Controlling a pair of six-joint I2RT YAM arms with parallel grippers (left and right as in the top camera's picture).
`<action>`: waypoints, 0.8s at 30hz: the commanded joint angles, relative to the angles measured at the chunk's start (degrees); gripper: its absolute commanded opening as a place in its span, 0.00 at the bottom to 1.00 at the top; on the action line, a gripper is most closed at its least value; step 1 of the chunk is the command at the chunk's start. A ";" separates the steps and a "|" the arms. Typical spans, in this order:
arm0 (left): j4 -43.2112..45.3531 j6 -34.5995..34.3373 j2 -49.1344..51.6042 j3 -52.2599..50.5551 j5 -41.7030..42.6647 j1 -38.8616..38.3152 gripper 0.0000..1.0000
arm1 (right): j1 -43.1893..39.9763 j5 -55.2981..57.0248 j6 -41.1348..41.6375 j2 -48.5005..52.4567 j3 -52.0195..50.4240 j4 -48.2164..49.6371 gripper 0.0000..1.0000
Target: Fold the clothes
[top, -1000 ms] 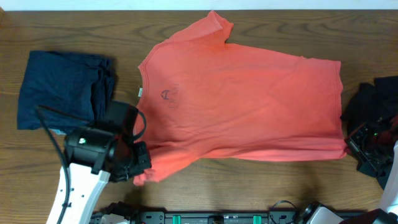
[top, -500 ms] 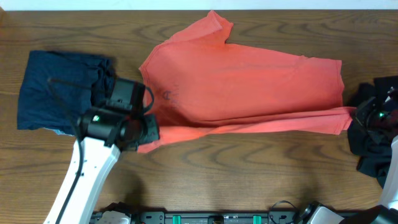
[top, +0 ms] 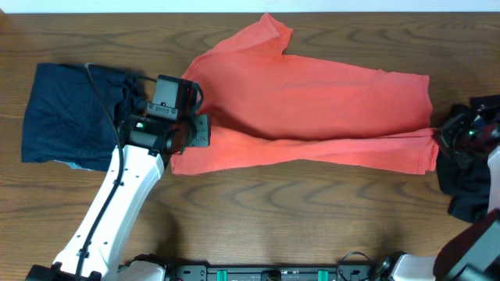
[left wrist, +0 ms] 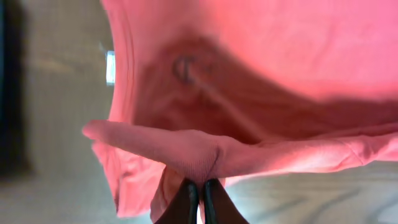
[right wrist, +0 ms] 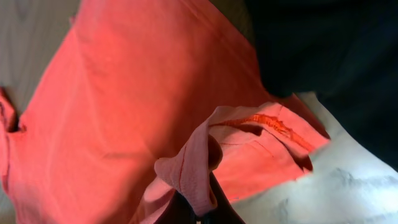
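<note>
The left jaws and right jaws pinch the T-shirt by its near edge above the table.

Left claw and right claw have folded the T-shirt farther over itself.

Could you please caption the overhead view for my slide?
Left gripper and right gripper hold the coral T-shirt's near edge, half-folded lengthwise.
</note>
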 commanded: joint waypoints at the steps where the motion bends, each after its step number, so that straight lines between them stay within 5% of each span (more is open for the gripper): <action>1: 2.91 5.01 0.17 0.79 -1.40 0.24 0.06 | 0.68 -0.79 1.49 2.71 0.68 1.60 0.01; 11: 8.39 7.19 4.42 0.79 -1.38 0.24 0.06 | 1.14 -0.74 1.62 5.99 0.68 6.01 0.09; 14: 8.66 7.19 6.36 0.79 -1.60 0.24 0.07 | 1.97 -0.76 1.03 6.95 0.68 8.11 0.59; 15: 8.96 7.19 6.91 0.79 -2.10 0.24 0.13 | 2.29 -0.79 0.11 7.26 0.68 8.98 0.72; 17: 9.92 7.17 7.69 0.79 -3.61 0.24 0.51 | 2.64 -0.79 -1.40 7.30 0.68 10.03 0.77; 18: 10.25 7.17 7.76 0.79 -3.91 0.26 0.58 | 2.73 -0.79 -2.23 7.28 0.70 10.40 0.78; 22: 8.90 7.15 7.50 0.79 -4.17 0.87 0.76 | 2.73 -0.81 -3.56 7.28 0.70 7.98 0.79; 24: 5.86 7.15 7.41 0.79 -4.20 1.22 0.77 | 2.73 -0.81 -4.22 7.28 0.70 5.75 0.79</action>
